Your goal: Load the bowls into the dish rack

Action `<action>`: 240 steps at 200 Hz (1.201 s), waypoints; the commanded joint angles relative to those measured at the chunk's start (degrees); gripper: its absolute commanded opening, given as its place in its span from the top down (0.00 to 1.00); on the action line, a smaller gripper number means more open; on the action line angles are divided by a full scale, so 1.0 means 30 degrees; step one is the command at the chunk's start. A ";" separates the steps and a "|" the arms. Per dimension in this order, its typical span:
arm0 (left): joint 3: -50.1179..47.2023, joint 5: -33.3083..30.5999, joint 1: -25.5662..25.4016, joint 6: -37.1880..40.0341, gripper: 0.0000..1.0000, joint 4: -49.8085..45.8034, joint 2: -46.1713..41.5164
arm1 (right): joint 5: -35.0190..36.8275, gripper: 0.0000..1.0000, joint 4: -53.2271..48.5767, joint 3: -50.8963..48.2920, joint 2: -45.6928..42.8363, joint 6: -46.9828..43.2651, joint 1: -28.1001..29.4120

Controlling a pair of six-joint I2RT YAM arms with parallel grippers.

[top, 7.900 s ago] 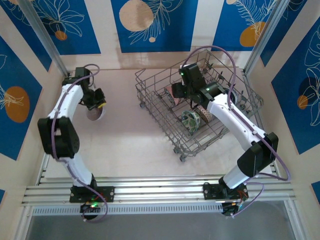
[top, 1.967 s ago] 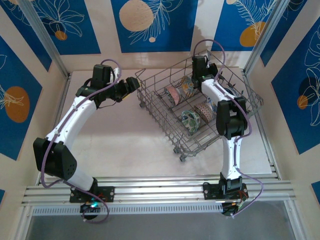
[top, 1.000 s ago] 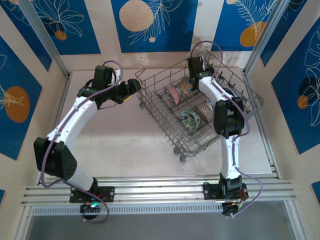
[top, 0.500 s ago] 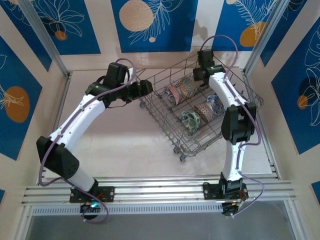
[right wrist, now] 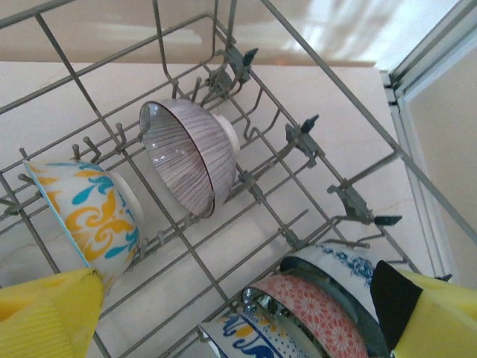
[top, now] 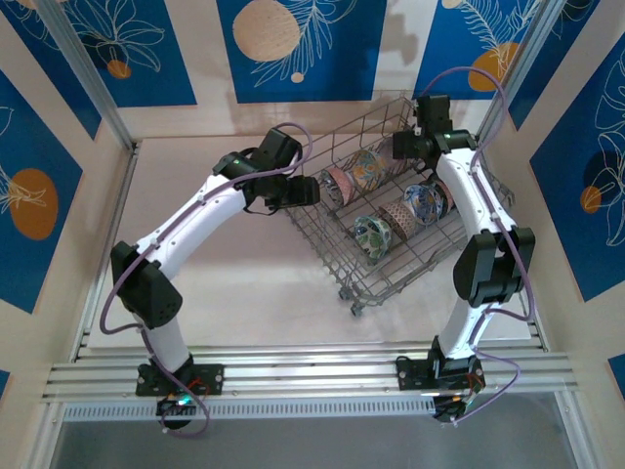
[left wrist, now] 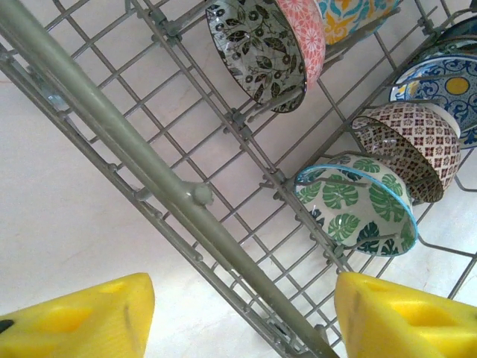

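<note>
The grey wire dish rack (top: 435,249) stands right of centre with several bowls on edge among its tines. In the top view a pink bowl (top: 340,181) and a green-leaf bowl (top: 371,234) show. My left gripper (top: 309,191) hovers open over the rack's left rim (left wrist: 149,168), nothing between its yellow fingers (left wrist: 74,321); below it lie a black-leaf pink-rimmed bowl (left wrist: 268,45), the green-leaf bowl (left wrist: 358,205) and a brown patterned bowl (left wrist: 406,145). My right gripper (top: 403,147) is open above the rack's far end, over a purple striped bowl (right wrist: 186,153), a yellow-and-teal bowl (right wrist: 89,212) and a pink floral bowl (right wrist: 313,313).
The rack sits at an angle on a pale table (top: 225,274), with walls on three sides and a metal post (top: 508,78) close to its far right corner. A blue-and-yellow bowl (left wrist: 447,82) leans at the rack's right side.
My left arm has swung right from the table's left side until its open gripper is over the rack's left rim. My right gripper has drawn back toward the rack's far right end.
</note>
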 commanded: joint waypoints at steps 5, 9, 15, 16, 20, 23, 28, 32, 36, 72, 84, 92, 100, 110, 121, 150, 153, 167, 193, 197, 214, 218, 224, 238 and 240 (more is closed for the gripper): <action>0.0511 -0.1313 -0.0063 0.0483 0.42 -0.1805 0.0285 | -0.1849 0.06 -0.0861 -0.0654 -0.0833 0.0586 -0.0589; 0.0558 -0.1302 -0.0070 0.0543 0.44 -0.1816 0.0301 | -0.1887 0.06 -0.0862 -0.0717 -0.0906 0.0569 -0.0632; 0.0647 -0.1219 -0.0036 0.0656 0.47 -0.1882 0.0344 | -0.2014 0.06 -0.0870 -0.0798 -0.0960 0.0569 -0.0714; 0.0655 -0.1195 -0.0035 0.0681 0.47 -0.1879 0.0351 | -0.2013 0.06 -0.0859 -0.0806 -0.0963 0.0562 -0.0734; 0.0716 -0.1035 0.0018 0.0747 0.49 -0.1875 0.0408 | -0.2088 0.06 -0.0897 -0.0815 -0.0985 0.0602 -0.0819; 0.0747 -0.0882 0.0072 0.0815 0.50 -0.1875 0.0457 | -0.2157 0.06 -0.0898 -0.0841 -0.0972 0.0633 -0.0843; 0.0787 -0.0544 0.0216 0.0902 0.54 -0.1853 0.0529 | -0.2304 0.06 -0.0919 -0.0844 -0.1003 0.0718 -0.0948; 0.0830 -0.0293 0.0321 0.0948 0.56 -0.1872 0.0564 | -0.2448 0.06 -0.0935 -0.0822 -0.0995 0.0797 -0.1026; 0.0860 -0.0112 0.0408 0.0969 0.59 -0.1893 0.0606 | -0.2631 0.06 -0.1013 -0.0812 -0.0993 0.0923 -0.1086; 0.1337 0.0648 0.1174 0.1754 0.79 -0.2777 0.0790 | -0.3322 0.06 -0.1249 -0.0655 -0.1016 0.1245 -0.1398; 0.1731 0.0679 0.1398 0.2217 0.83 -0.3515 0.0991 | -0.3302 0.06 -0.1438 -0.0433 -0.0934 0.1284 -0.1413; 0.2013 0.0619 0.1521 0.2507 0.86 -0.4041 0.1140 | -0.3364 0.06 -0.1626 -0.0234 -0.0832 0.1287 -0.1413; 0.2195 0.0533 0.1668 0.2802 0.87 -0.4480 0.1261 | -0.3419 0.06 -0.1793 -0.0062 -0.0735 0.1287 -0.1399; 0.2348 0.0472 0.1856 0.3102 0.91 -0.4892 0.1326 | -0.3434 0.06 -0.1941 0.0131 -0.0610 0.1329 -0.1375; 0.2361 0.0420 0.2093 0.3377 0.93 -0.5142 0.1271 | -0.3420 0.06 -0.2068 0.0336 -0.0512 0.1373 -0.1385; 0.2414 0.0169 0.3096 0.4112 1.00 -0.5657 0.0963 | -0.3112 0.06 -0.2546 0.1198 -0.0164 0.1381 -0.1398; 0.2420 0.0136 0.3236 0.4216 1.00 -0.5743 0.0925 | -0.3076 0.06 -0.2653 0.1315 -0.0133 0.1372 -0.1399; 0.2492 -0.0124 0.3981 0.4746 1.00 -0.6166 0.0710 | -0.2805 0.06 -0.2961 0.1726 -0.0003 0.1331 -0.1452; 0.2554 -0.0378 0.5534 0.5672 1.00 -0.6859 0.0293 | -0.2208 0.06 -0.3124 0.2022 0.0074 0.1107 -0.1601; 0.2589 -0.0352 0.5766 0.5880 1.00 -0.6905 0.0245 | -0.2155 0.06 -0.3159 0.2085 0.0088 0.1122 -0.1653; 0.2954 -0.0369 0.6668 0.6769 1.00 -0.7293 0.0406 | -0.2214 0.06 -0.3448 0.2354 0.0176 0.1421 -0.2047; 0.3134 -0.0454 0.6868 0.7011 1.00 -0.7465 0.0492 | -0.2281 0.06 -0.3492 0.2377 0.0177 0.1507 -0.2148; 0.3487 -0.0732 0.7232 0.7355 1.00 -0.7728 0.0682 | -0.2366 0.07 -0.3537 0.2447 0.0162 0.1620 -0.2293; 0.4459 -0.1516 0.7964 0.8017 1.00 -0.8474 0.1153 | -0.2599 0.07 -0.3657 0.2495 0.0123 0.1804 -0.2673; 0.4593 -0.1565 0.8082 0.8108 1.00 -0.8549 0.1209 | -0.2606 0.07 -0.3660 0.2495 0.0120 0.1811 -0.2721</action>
